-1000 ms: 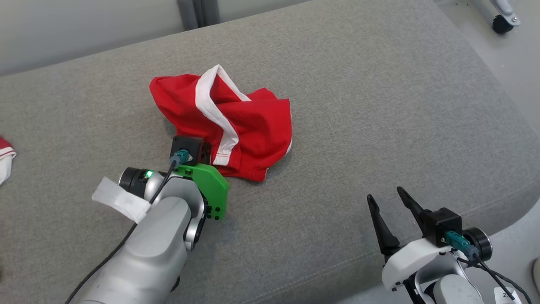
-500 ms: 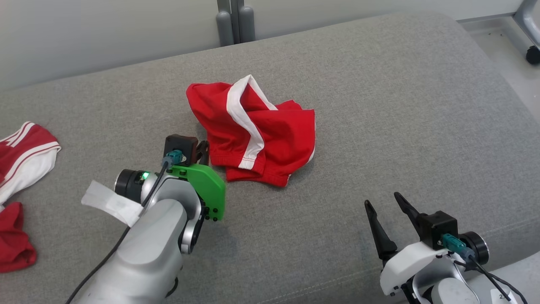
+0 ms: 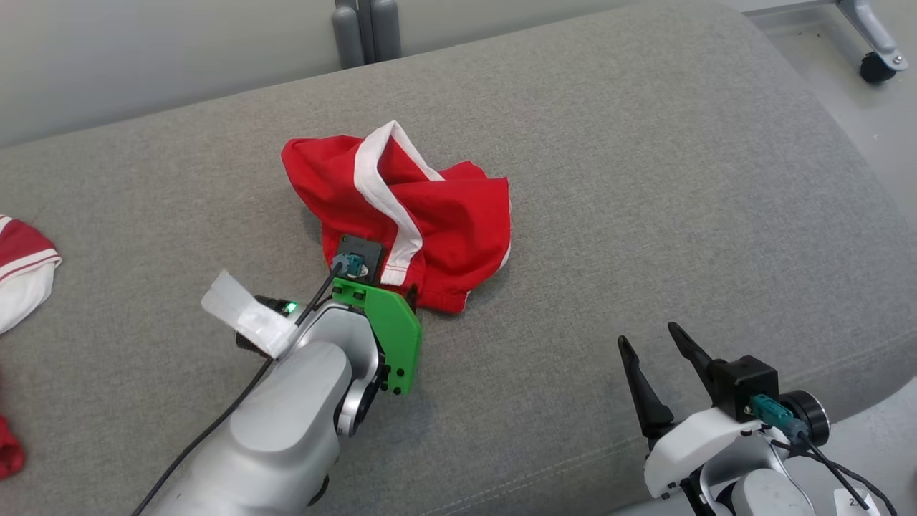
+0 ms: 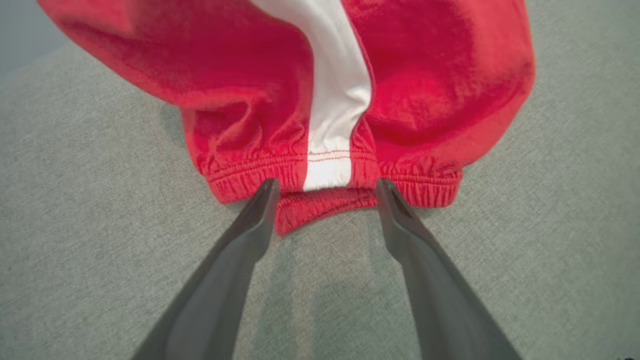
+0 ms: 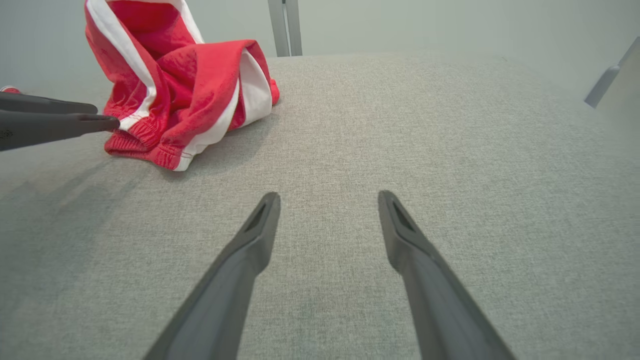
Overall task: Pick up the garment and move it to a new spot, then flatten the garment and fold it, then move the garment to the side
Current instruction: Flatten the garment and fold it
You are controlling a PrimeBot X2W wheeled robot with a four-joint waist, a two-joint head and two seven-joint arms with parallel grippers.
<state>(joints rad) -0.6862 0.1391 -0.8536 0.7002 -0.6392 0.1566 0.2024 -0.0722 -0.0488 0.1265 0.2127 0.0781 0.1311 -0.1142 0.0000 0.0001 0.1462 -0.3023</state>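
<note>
The garment [image 3: 423, 215], crumpled red cloth with a white stripe, lay just above the centre of the head view on a grey fabric-covered surface [image 3: 645, 179]. The left hand [image 4: 326, 184] was released, its fingers spread wide with the tips at the elastic hem, one on each side of the stripe, clamping nothing. The right hand [image 3: 649, 332], at the lower right, was likewise spread and empty over bare fabric, well apart from the garment. Another red-and-white cloth [image 3: 25, 261] lay at the left edge. Behind the surface rose a pale wall [image 3: 143, 57] with two grey posts [image 3: 365, 32]. A caster wheel [image 3: 874, 68] stood on the pale floor [image 3: 809, 43] at the upper right.
</note>
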